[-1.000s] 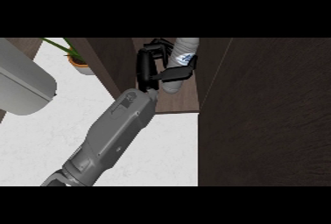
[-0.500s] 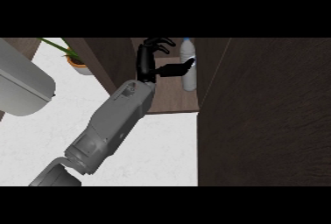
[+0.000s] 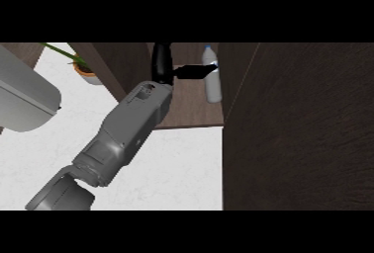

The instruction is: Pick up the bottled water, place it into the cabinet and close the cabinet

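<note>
- Left hand (image 3: pixel 162 64) was open: fingers out of view past the top edge; one digit stuck out sideways twd the bottled water (image 3: pixel 212 86). Couldn't tell if it touched.
- Bottle stood upright inside the cabinet (image 3: pixel 191 109), on the shelf, by its right wall.
- Blue patch on the bottle, partly hidden by the digit; no writing readable.
- Cabinet door (image 3: pixel 300 128) open, filling view's right.
- Grey rounded shape (image 3: pixel 25 101) at left edge, cut off, unclear what.
- Potted plant (image 3: pixel 86 72) half hidden behind cabinet side, on white counter (image 3: pixel 175 168).
</note>
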Controlling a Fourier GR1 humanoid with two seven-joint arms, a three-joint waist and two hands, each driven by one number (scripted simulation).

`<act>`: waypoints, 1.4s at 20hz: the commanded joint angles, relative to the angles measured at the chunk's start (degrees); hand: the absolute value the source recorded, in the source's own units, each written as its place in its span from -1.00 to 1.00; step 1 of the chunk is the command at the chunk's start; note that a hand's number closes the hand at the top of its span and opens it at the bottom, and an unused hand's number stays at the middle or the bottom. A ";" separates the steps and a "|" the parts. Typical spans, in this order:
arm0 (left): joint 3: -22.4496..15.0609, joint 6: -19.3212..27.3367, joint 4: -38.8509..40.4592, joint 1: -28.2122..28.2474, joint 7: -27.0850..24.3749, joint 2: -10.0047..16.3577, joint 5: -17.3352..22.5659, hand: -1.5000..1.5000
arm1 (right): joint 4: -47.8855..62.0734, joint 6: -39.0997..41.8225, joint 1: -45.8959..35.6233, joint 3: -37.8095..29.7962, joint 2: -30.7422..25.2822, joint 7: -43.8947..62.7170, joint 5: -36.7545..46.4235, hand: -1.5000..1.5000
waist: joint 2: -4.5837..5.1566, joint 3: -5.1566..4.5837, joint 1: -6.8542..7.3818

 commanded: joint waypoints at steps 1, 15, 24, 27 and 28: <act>2.65 -3.48 0.98 -1.42 -1.35 0.52 1.11 -1.00 | -7.67 -2.01 0.51 2.27 0.86 4.72 -3.18 -1.00 | -0.04 -0.05 0.46; -0.81 -12.40 -17.36 7.79 -1.97 -0.36 5.42 -1.00 | -6.40 -2.25 -0.14 1.42 1.71 5.49 -2.35 -1.00 | -1.36 0.01 2.82; -6.76 -9.87 -37.07 22.16 3.07 -0.12 3.83 -1.00 | -8.57 -1.67 2.44 2.35 2.25 6.43 -3.52 -1.00 | -1.72 0.00 4.19; -10.29 -7.82 -46.53 28.15 4.74 1.02 3.06 -1.00 | -10.21 -1.89 4.33 4.15 3.18 6.79 -1.50 -1.00 | -2.01 -0.02 4.40; -12.19 -5.74 -48.54 31.34 3.80 -0.34 2.77 -1.00 | -6.56 -1.51 1.09 3.24 2.73 5.23 0.20 -1.00 | -1.73 0.02 4.03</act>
